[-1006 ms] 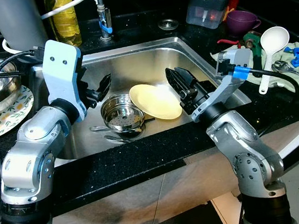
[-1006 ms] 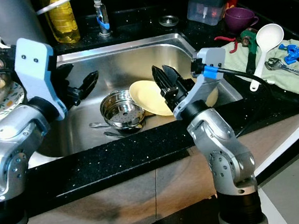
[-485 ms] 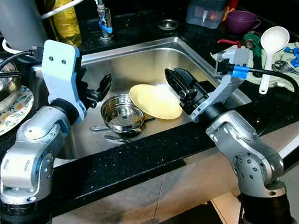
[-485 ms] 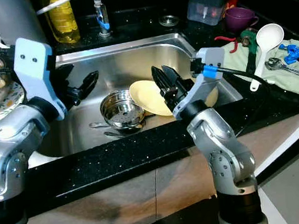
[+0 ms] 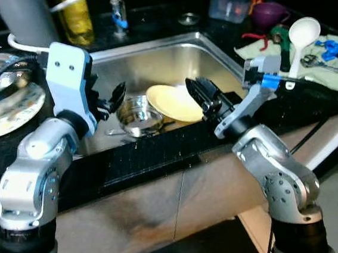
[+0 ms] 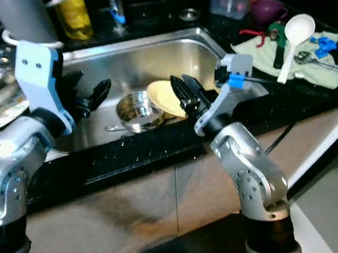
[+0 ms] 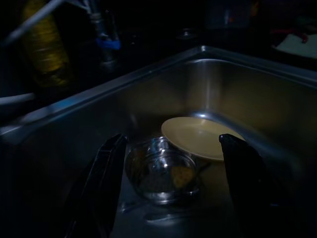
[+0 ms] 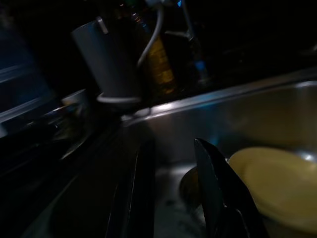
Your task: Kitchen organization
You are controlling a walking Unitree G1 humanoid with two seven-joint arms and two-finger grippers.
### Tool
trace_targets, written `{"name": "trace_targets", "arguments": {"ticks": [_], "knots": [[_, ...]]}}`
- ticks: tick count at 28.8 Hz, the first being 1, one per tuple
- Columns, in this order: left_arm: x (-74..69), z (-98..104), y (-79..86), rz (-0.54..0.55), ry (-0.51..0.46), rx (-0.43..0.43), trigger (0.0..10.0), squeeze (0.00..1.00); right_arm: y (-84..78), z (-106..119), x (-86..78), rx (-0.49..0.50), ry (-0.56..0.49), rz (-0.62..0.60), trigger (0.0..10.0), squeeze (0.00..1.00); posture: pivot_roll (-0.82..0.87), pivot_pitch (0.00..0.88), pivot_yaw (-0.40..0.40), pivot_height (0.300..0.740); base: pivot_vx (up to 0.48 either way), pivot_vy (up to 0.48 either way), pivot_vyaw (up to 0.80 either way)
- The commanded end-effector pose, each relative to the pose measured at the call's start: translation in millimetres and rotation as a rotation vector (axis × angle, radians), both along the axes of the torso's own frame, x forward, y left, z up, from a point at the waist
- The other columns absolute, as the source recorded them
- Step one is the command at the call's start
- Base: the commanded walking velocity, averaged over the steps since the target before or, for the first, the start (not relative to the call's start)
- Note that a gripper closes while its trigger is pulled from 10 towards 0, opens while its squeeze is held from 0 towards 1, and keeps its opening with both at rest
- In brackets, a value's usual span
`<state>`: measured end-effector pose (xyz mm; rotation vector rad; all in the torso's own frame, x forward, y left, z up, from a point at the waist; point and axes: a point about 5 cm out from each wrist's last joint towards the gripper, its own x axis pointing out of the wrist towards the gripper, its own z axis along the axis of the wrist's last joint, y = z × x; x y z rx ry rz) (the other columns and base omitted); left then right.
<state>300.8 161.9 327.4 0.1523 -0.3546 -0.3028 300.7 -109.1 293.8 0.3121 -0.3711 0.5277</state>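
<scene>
Both grippers empty over the sink
Left gripper (image 5: 115, 99) spread wide, right gripper (image 5: 205, 96) partly open — yellow plate (image 5: 172, 102) leans on steel strainer (image 5: 135, 115), could slide if nudged.

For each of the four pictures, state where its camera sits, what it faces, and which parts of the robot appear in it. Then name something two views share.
Left eye view: head, looking down at the sink; both arms, left gripper, right gripper.
Right eye view: head, same scene.
Left wrist view: left wrist, facing the steel bowl; two black fingers.
Right wrist view: right wrist, facing the sink's far wall; two black fingers.
Shared: the yellow plate.
</scene>
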Motion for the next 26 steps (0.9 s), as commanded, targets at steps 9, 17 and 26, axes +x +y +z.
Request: {"name": "trace_targets", "arguments": {"ticks": [9, 17, 26], "knots": [[-2.5, -7.2, 0.3, 0.019, 0.049, 0.027, 10.0, 0.00, 1.1, -0.4, -4.8, -0.001, 0.004, 0.024, 10.0, 0.00, -0.03, 0.220, -0.035, 0.740, -0.116, 0.000, 0.00], [-2.7, -27.0, 3.9, 0.068, 0.149, 0.028, 10.0, 0.00, 5.1, -6.5, -9.0, -0.011, 0.031, 0.060, 10.0, 0.00, -0.03, 0.227, -0.047, 0.740, 0.000, 0.000, 0.00], [-5.6, -40.0, 7.4, 0.086, 0.211, 0.020, 10.0, 0.00, 8.9, -11.0, -12.5, -0.031, 0.053, 0.101, 10.0, 0.00, -0.03, 0.228, -0.051, 0.740, 0.000, 0.000, 0.00]]}}
